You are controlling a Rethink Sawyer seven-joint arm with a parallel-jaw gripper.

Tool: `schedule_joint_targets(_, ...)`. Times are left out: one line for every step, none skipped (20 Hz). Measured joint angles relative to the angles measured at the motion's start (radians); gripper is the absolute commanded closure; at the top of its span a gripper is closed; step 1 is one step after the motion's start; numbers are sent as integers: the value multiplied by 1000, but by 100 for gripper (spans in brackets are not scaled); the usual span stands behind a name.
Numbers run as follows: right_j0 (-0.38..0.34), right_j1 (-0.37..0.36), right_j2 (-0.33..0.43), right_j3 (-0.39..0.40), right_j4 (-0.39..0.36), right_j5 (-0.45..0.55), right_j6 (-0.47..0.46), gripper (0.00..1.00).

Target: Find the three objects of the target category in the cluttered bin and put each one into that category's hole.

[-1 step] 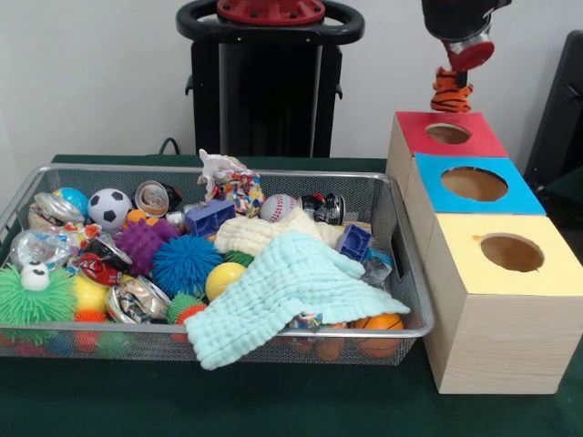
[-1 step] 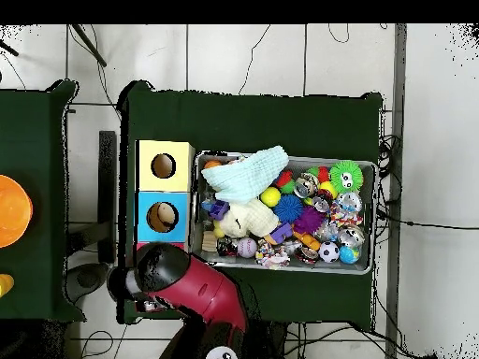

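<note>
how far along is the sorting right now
In hand: the gripper holds a striped tiger toy just above the red box's hole, not yet released. Earlier drops can't be confirmed. The mesh bin remains crowded; which remaining items belong to the category is unclear.

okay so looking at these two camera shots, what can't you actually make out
- Red box: hidden under the arm in the overhead view.
- Gripper: upper part cut off by the front view's top edge.
- Tiger-striped toy: too small to identify; its top is hidden in the gripper.
- Bin contents under the mint cloth: covered in both views.

no readable text, labels, brands or numbers on anything shown
</note>
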Motion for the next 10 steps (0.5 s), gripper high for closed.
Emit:
schedule_joint_targets(0, 12, 0, 0, -14, -11, 0, 0)
schedule_joint_targets(0, 14, 0, 0, -16, -13, 0, 0)
schedule_joint_targets(0, 15, 0, 0, -19, -15, 0, 0)
schedule_joint_targets(0, 17, 0, 0, -21, -16, 0, 0)
schedule_joint_targets(0, 20, 0, 0, -27, -20, 0, 0)
schedule_joint_targets(0, 22, 0, 0, -34, -23, 0, 0)
schedule_joint_targets(0, 23, 0, -1, -39, -25, 0, 0)
schedule_joint_targets(0, 22, 0, -2, -47, -27, 0, 0)
schedule_joint_targets(0, 22, 0, -3, -49, -27, 0, 0)
schedule_joint_targets(0, 22, 0, -6, -54, -27, 0, 0)
